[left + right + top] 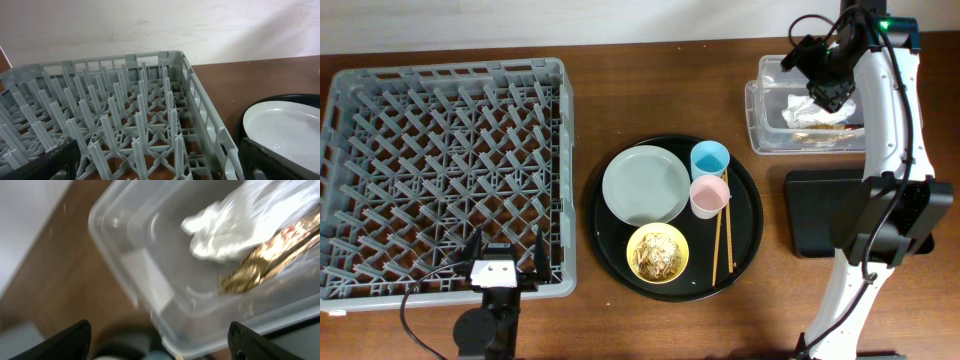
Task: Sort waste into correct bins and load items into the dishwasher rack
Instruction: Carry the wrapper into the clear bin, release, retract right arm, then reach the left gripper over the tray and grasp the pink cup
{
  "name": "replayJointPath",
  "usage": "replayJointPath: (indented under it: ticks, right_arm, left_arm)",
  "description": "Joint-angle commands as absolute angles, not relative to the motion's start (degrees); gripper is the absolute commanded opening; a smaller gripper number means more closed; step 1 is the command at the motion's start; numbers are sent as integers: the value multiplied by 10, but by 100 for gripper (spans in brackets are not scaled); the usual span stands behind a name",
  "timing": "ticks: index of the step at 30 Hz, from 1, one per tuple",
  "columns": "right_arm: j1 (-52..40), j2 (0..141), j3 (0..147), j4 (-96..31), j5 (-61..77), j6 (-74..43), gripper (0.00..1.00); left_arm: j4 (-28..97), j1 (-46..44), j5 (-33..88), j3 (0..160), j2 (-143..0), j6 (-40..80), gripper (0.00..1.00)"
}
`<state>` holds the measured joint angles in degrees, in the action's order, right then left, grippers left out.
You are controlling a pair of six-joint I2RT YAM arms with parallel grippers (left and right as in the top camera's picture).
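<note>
Crumpled white napkin (225, 235), golden scrap (260, 260) touching it, inside clear tub (115, 255)

Napkin (812, 114) lies in tub (756, 112), right of rack (448, 70).

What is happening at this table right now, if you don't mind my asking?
A two-armed robot is clearing a meal. Its right gripper hangs open over the clear rectangular plastic tub, where a crumpled white paper napkin lies. The round pale grey plate, light-blue cup, pink cup, thin wooden chopsticks and yellow bowl of beige-brown food scraps sit on the large round black tray. The large grey plastic dishwasher rack holds nothing yet; the left gripper rests open at its near edge.
</note>
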<state>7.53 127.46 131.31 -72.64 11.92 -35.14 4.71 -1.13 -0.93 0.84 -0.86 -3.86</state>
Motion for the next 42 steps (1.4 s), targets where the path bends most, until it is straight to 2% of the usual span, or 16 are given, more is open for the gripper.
replayJointPath:
  ticks: [1, 4, 5, 9, 13, 18, 26, 28, 30, 32, 34, 36, 38, 39, 42]
  right_arm:
    - [51, 1206, 1355, -767, 159, -271, 89]
    - [26, 1152, 1356, -810, 158, -246, 93]
    - [16, 1130, 1356, -833, 156, -242, 100]
    - [9, 1080, 1356, -879, 96, -256, 99]
    - [67, 1064, 1356, -932, 33, -321, 99]
    - [171, 1066, 1354, -973, 31, -318, 99]
    - [224, 1066, 1354, -973, 31, -318, 99]
    - [225, 1066, 1354, -973, 31, -318, 99]
    - [225, 1066, 1354, -973, 31, -318, 99]
    - [225, 1066, 1354, -973, 31, -318, 99]
    - [225, 1066, 1354, -973, 31, -318, 99]
    - [225, 1066, 1354, -973, 31, -318, 99]
    - [225, 1066, 1354, -973, 31, -318, 99]
    - [225, 1066, 1354, -973, 31, -318, 99]
    - [225, 1066, 1354, -973, 31, -318, 99]
  left_arm:
    - [48, -13, -13, 5, -7, -48, 99]
    - [48, -13, -13, 5, -7, -48, 99]
    - [48, -13, -13, 5, -7, -48, 99]
    - [48, -13, -13, 5, -7, -48, 99]
    - [48, -13, -13, 5, -7, -48, 99]
    - [48, -13, -13, 5, -7, -48, 99]
    - [47, -13, -12, 5, -7, -47, 99]
    - [23, -13, 72, 5, -7, -3, 99]
    - [-44, -13, 252, 5, -7, 67, 99]
    - [-194, -13, 468, 5, -7, 123, 99]
    - [-345, -13, 567, 5, -7, 126, 99]
    - [-472, -13, 541, 7, -7, 140, 99]
    - [-504, -13, 440, 16, -7, 195, 100]
    - [-482, -13, 378, 29, -8, 222, 100]
    - [-362, -13, 329, 91, -33, 208, 100]
